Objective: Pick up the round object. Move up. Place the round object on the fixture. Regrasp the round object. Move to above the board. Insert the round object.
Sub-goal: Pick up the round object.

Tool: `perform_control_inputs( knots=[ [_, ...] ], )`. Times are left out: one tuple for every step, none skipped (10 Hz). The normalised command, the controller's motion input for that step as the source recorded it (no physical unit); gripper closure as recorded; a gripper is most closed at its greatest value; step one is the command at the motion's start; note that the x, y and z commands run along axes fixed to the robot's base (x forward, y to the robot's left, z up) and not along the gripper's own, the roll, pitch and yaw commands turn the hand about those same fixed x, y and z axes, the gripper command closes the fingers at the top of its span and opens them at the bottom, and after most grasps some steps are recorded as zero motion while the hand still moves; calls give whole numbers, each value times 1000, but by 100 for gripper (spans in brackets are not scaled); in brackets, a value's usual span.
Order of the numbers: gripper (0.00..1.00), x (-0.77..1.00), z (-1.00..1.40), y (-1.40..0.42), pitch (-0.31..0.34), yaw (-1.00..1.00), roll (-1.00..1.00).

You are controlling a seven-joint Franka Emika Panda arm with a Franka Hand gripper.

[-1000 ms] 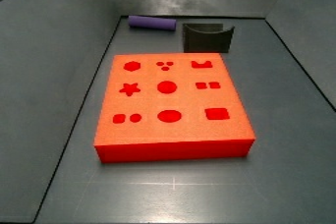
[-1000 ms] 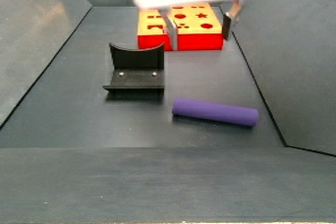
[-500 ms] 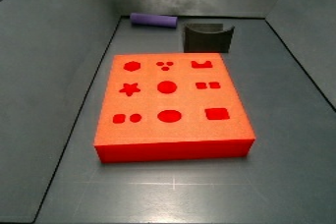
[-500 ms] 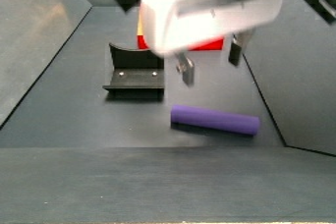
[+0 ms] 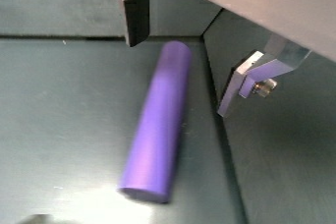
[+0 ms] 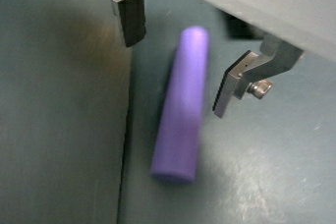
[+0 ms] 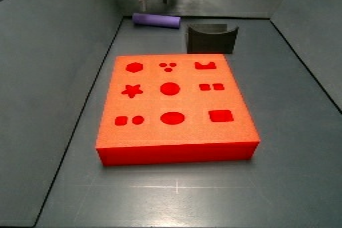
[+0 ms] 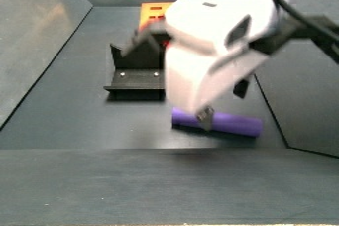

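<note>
Purple peg first: the smooth, slim purple cylinder lies flat on the dark grey desk, and my hand hangs over one end of it, released, with one silver finger plate on either side of the peg and neither pad touching it in both wrist views. So I judge the task barely begun: the pick-up is not yet made, and the lift, the rest on the fixture, the regrasp, the move over the board and the insertion all remain. In a side view the peg shows past my wrist, just beside the small dark green-black notched fixture, which sits clear of it. The large flat red-orange board with its darker shaped cut-outs lies well apart from the peg, nearer the middle of the desk. Sloping grey walls rise close behind the peg, so I judge room tight on that side, open straight upward.
</note>
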Motion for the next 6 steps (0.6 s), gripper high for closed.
perform_control_inputs(
  knots=[
    [0,-303,-374,0,-124,443,-311],
    [0,-243,-243,0,-107,491,-341],
    [0,-163,-151,-111,-83,511,-307],
    [0,-169,-349,-163,-120,446,-263],
    [0,0,-294,-323,-79,337,-134],
    [0,114,-271,-463,-20,231,-21]
  ],
)
